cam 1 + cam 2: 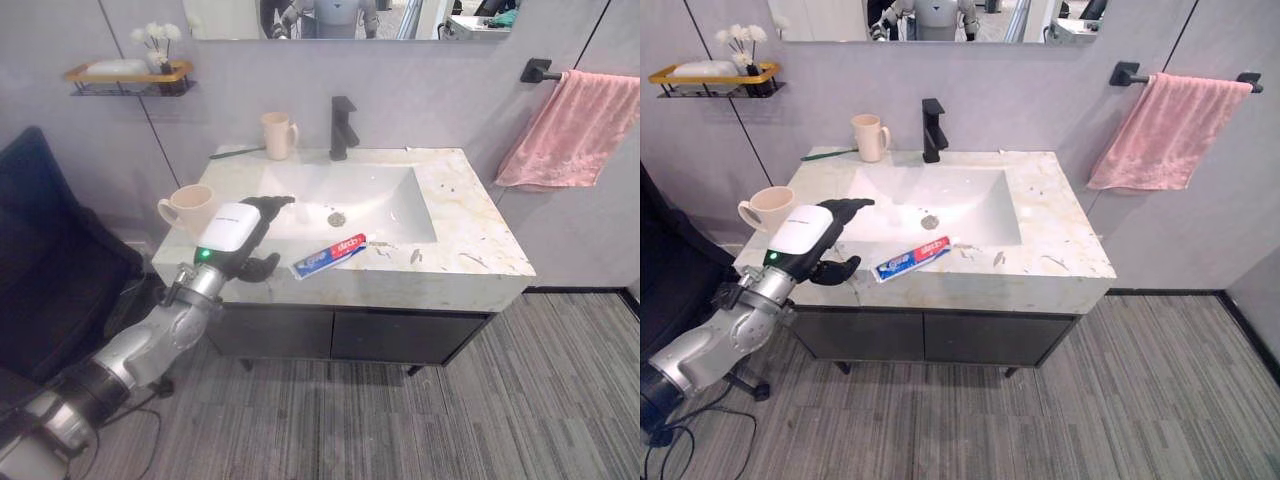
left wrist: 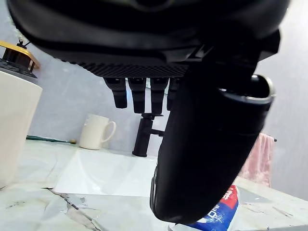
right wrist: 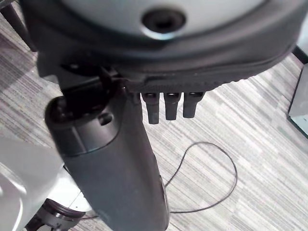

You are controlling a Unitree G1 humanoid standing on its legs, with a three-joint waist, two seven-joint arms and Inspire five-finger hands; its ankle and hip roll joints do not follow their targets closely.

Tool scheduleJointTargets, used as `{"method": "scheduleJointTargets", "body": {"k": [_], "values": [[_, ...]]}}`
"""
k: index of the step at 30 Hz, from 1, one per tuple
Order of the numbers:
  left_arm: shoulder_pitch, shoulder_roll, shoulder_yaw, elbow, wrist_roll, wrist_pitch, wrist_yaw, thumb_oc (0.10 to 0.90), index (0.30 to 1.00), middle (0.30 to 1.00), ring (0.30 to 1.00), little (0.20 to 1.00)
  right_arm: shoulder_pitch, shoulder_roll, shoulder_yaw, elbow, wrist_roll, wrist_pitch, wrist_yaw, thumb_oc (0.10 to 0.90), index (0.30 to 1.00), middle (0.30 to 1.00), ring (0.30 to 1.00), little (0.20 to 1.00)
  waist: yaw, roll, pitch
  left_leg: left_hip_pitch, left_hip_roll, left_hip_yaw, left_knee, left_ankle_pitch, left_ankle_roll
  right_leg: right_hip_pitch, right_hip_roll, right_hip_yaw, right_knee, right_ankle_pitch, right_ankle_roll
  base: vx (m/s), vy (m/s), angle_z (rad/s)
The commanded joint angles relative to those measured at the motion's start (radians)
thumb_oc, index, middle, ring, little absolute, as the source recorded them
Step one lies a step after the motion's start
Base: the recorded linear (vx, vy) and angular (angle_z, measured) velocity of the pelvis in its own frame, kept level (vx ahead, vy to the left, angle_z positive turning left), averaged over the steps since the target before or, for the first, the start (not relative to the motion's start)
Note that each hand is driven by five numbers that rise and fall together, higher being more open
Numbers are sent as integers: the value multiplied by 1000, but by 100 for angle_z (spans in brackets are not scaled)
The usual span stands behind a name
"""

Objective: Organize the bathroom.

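A blue, red and white toothpaste tube lies flat on the marble counter, at the front rim of the sink basin. My left hand hovers over the counter's front left corner, just left of the tube, with fingers straight and nothing in it. In the left wrist view its thumb stands close to the tube's end. A cream cup stands beside that hand, at the counter's left edge. A second cup and a green toothbrush are at the back left. My right hand hangs open over the floor.
A black faucet stands behind the basin. A pink towel hangs on a bar at the right wall. A small wall shelf with flowers is at the upper left. A dark chair stands left of the vanity.
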Motion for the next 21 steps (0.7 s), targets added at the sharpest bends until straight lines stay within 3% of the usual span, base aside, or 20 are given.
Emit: {"method": "scheduleJointTargets", "body": {"k": [1,4,11,21], "values": [[-134,5,97,-89,-26,10,1,800,900,900,900,900,6,-51,13,32,-12,50,-23,800,900,900,900,900,-2,28,-57,-21,7,-41,75,-83,-9,-51,9,35,135,-57,72,0,0,0],[-163,-8,68,-95,-49,46,-51,800,900,900,900,900,-3,-47,7,39,-17,60,-20,800,900,900,900,900,-6,28,-62,-13,8,-34,66,-83,-6,-55,10,34,133,-51,78,0,0,0],[-175,-19,34,-75,-37,95,-54,800,900,900,900,900,-1,-38,12,43,-19,68,-28,800,900,900,900,900,-12,25,-67,-8,6,-13,64,-88,0,-62,8,39,132,-44,87,-4,15,0],[-145,-43,16,-27,5,83,-9,800,900,900,900,900,-9,-31,16,30,-7,80,-30,800,900,900,900,900,-6,18,-68,-5,4,-7,55,-88,8,-72,8,41,129,-34,92,-17,9,0]]}}
